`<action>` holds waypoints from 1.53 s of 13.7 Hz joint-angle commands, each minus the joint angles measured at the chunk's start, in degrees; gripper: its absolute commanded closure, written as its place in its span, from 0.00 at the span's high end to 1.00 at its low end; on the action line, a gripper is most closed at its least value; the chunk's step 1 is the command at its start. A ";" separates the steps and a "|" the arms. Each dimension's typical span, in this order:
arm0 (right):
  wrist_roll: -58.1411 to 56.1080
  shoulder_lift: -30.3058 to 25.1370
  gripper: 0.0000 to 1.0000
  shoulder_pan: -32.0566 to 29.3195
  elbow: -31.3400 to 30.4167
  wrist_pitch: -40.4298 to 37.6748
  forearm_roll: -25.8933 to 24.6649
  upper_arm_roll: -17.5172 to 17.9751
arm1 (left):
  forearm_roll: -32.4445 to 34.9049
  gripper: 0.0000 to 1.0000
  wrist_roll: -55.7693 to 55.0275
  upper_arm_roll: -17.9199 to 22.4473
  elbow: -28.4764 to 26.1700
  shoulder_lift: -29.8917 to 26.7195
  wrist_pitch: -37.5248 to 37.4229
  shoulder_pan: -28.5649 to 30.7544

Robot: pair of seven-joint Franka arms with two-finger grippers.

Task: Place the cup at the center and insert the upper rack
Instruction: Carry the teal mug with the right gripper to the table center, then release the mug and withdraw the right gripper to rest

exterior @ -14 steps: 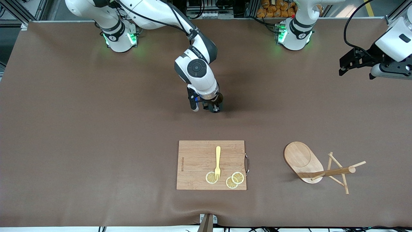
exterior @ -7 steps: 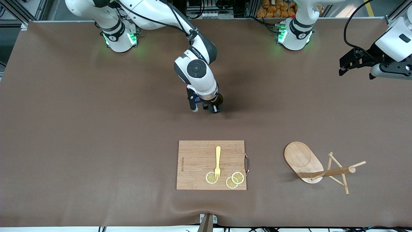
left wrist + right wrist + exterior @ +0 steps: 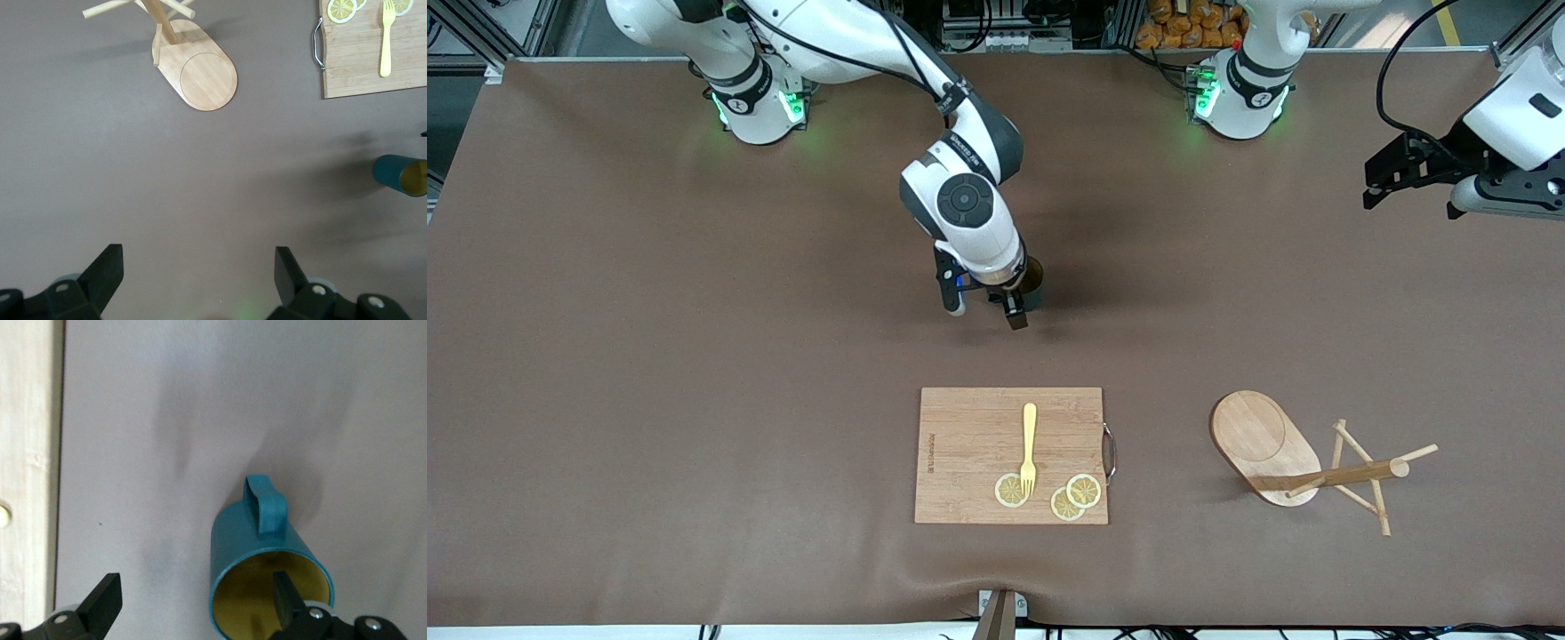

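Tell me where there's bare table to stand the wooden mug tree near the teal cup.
Bare cloth runs between the cup and the cutting board, and from the cup toward the left arm's end. Crowded: the open right gripper hangs over the cup, one finger above its mouth. The mug tree stands upright beside the board. The open left gripper waits.

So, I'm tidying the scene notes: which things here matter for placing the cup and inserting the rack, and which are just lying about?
Part of the job:
- cup, standing at the table's middle, under the open right gripper
- upper rack, standing upright toward the left arm's end

Just lying about:
- cutting board
- yellow fork on it
- lemon slices on it
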 commanded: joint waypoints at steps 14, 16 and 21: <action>-43.37 -16.86 1.00 -21.47 1.18 -31.14 -0.16 1.03 | -1.05 1.00 0.85 -0.22 0.95 0.33 -0.94 0.57; -50.58 -17.91 1.00 -24.29 1.36 -33.08 -0.16 0.86 | -1.05 1.00 0.85 -0.22 0.95 0.33 -0.94 0.57; -73.33 -21.25 1.00 -33.77 1.62 -38.89 -0.94 0.68 | -1.05 1.00 0.85 -0.40 0.86 0.33 -1.03 0.58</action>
